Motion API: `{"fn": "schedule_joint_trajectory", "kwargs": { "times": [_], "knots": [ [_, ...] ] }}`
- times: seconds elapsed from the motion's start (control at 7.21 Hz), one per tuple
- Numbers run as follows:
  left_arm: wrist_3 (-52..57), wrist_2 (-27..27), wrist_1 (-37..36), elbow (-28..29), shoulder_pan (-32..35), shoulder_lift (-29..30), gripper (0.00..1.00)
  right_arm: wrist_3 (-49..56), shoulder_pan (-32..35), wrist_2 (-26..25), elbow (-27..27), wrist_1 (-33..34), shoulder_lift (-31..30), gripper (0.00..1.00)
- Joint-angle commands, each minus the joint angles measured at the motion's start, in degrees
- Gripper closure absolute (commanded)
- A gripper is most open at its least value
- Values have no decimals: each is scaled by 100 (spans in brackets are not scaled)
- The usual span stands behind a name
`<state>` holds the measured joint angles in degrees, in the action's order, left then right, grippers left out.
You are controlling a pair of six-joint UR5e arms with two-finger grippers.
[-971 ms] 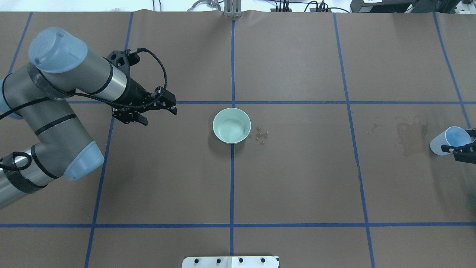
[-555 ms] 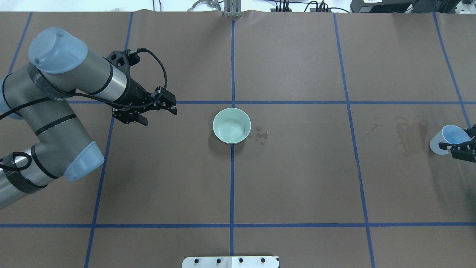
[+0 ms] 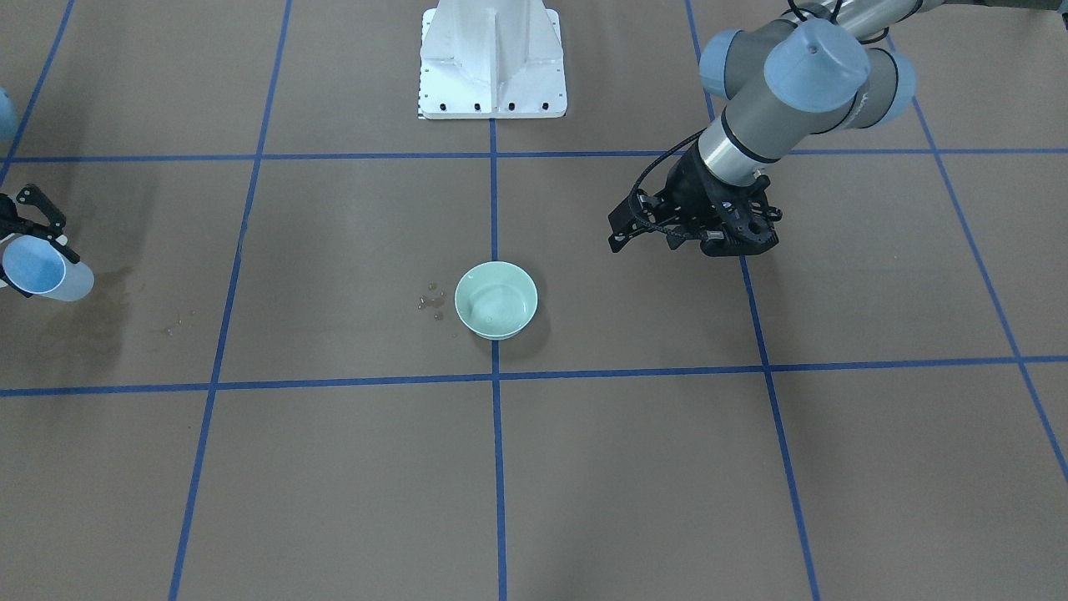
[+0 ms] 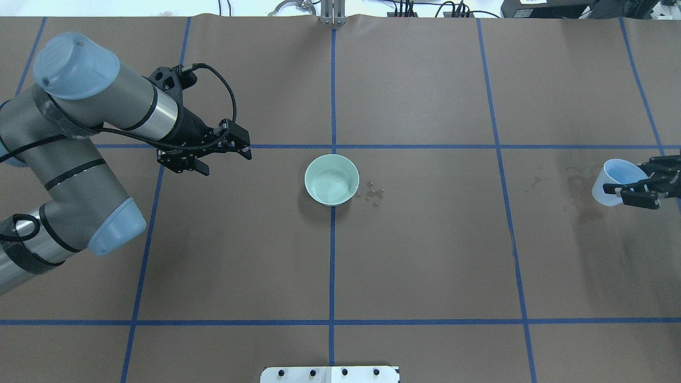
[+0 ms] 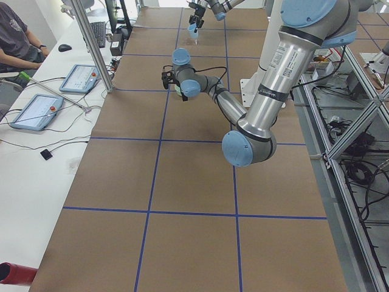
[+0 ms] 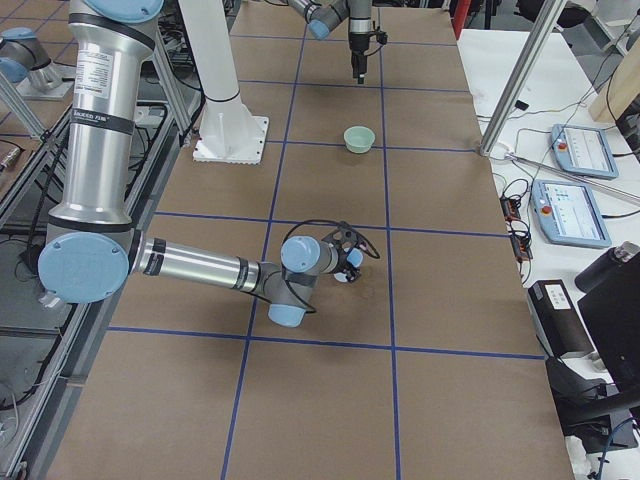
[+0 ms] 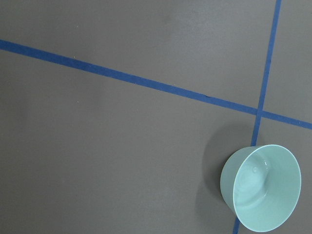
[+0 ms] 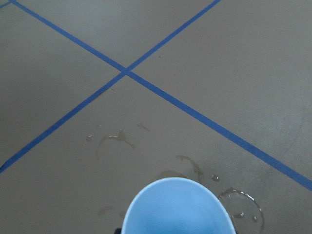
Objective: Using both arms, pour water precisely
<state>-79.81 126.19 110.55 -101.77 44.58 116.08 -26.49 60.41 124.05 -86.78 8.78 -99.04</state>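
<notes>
Now your right fingers (image 4: 638,199), clamped on the blue cup (image 4: 611,180), have slid inward from the overhead view's right edge toward the central bowl (image 4: 314,169), with water drops beside it. Left fingers (image 4: 240,144) hang wide, empty. Another pour looks near.

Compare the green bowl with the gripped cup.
The bowl is pale green; the cup is pale blue. The bowl stands upright on the table; the cup is tilted in the right gripper. The bowl sits mid-table, the cup at its right end. Both are round, open vessels.
</notes>
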Motion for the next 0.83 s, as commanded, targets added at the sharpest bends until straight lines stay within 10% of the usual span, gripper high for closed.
{"fn": "schedule_joint_trajectory", "kwargs": {
  "times": [0.0,0.42,0.69],
  "knots": [
    [44,19,-69,-10,120,-6,0,-40,-3,-134,-1058,1814,416,100],
    [718,19,-122,34,252,-260,0,-40,-931,-844,-1461,3290,1349,100],
    [1027,46,-113,60,480,-471,0,-49,-1774,-1442,-2296,5903,2436,100]
  ]
}}
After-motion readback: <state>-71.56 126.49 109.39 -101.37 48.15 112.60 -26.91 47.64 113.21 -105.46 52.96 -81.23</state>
